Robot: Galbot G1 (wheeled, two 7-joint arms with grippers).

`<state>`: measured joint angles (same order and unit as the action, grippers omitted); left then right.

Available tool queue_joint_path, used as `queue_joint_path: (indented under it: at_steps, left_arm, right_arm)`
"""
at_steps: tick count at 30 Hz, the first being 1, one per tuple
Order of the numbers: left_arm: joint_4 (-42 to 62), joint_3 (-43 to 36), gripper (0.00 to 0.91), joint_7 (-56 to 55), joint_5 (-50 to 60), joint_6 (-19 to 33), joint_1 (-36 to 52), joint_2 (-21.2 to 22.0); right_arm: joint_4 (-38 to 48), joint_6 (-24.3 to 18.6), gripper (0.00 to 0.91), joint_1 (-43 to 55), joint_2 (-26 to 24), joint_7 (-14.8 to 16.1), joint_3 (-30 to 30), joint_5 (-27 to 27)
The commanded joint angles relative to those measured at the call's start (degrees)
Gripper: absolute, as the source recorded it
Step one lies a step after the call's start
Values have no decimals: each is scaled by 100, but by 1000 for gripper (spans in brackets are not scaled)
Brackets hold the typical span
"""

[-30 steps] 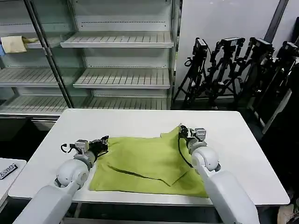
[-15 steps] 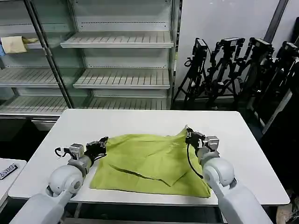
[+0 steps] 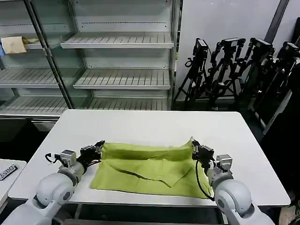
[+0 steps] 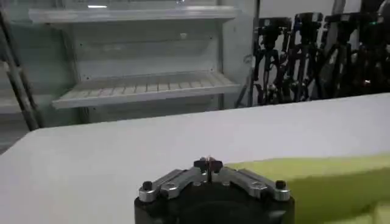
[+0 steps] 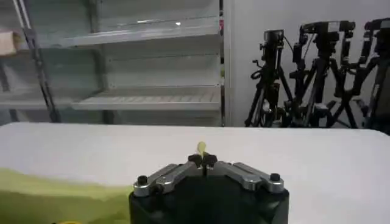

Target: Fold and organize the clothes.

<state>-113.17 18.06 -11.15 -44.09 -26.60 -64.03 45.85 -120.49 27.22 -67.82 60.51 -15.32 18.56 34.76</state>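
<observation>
I am watching both arms reaching forward from the near edge of the head view, elbows low, forearms angling in toward the middle. My left gripper (image 3: 98,146) is sitting at the left end of the T-shirt (image 3: 150,168), fingers pressed together in its wrist view and apparently pinching the cloth edge, though the contact itself is hard to make out. My right gripper (image 3: 195,146) is holding the opposite end, jaws closed with a small tip of fabric poking up between them. Both wrists are staying level and roughly in line with each other.

Even bright overhead light, soft shadows; wrist views dimmer, slightly soft.
</observation>
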Motion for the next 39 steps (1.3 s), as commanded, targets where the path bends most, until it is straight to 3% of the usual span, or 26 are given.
queue_joint_path:
  at_steps: [1,11,23,24,25,26,27,39]
  left_arm:
    - [-450,146,30,100,375,93,-841,-142]
    - [-163,43,30,113,708,61,-957,-44]
    - [-140,5,30,123,943,62,-987,-5]
    - [-157,3,60,137,956,49,-1005,2]
    - [-181,13,131,143,961,-16,-1012,13]
    - [-205,15,584,139,955,-30,-1013,23]
    - [-236,38,907,121,945,-29,-1012,43]
    - [-634,193,907,-459,128,202,-1202,398]
  right_arm:
    - [-424,-19,0,-908,15,28,314,-71]
    - [-400,-54,0,-1512,325,42,394,-310]
    - [-375,199,0,-1654,517,-6,171,-596]
    - [-386,242,272,-1656,524,-15,169,-619]
    - [-412,285,685,-1664,532,-1,172,-649]
    - [-426,277,907,-1672,538,-2,175,-657]
    - [-472,275,907,-1693,546,-10,183,-683]
    - [-1148,200,907,-2296,652,-31,542,-824]
